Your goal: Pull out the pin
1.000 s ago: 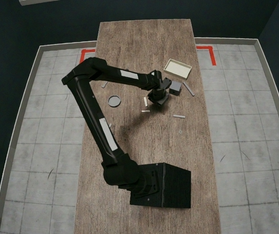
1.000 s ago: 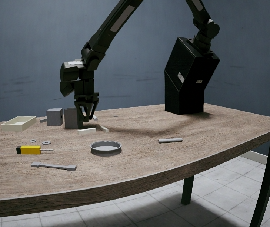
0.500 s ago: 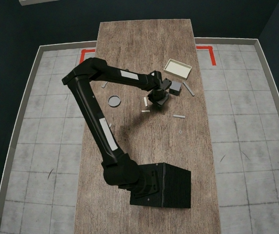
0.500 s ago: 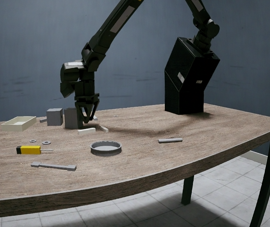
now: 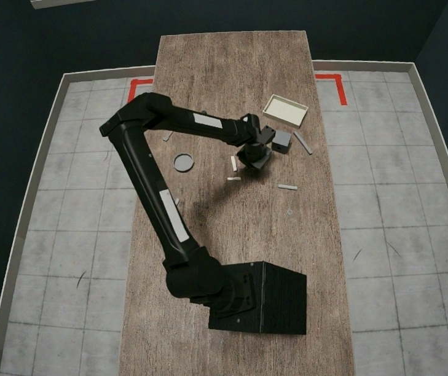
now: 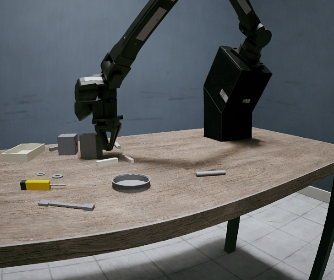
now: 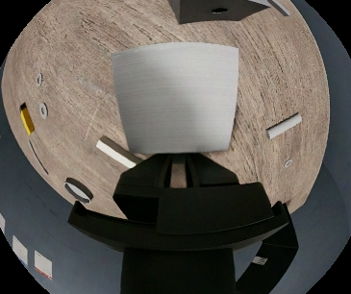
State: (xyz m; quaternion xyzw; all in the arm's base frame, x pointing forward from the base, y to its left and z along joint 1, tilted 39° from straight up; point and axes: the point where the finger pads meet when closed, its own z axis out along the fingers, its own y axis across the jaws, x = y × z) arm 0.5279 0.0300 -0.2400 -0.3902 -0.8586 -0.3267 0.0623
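I have the black parallel gripper (image 6: pixel 107 144) down beside the nearer grey square block (image 6: pixel 90 145) on the wooden desk (image 6: pixel 191 192), fingers pointing down at the block's side face. The fingers are drawn nearly together and clamped on the short grey pin (image 7: pixel 179 170), which sticks out of that face; on the wrist camera only a sliver of it shows between them, right below the block (image 7: pixel 174 99). The pin's tip is hidden from me. A second grey block with a dark hole (image 6: pixel 67 143) stands just beyond, apart from the first. A cream shallow tray (image 6: pixel 23 152) lies farther out.
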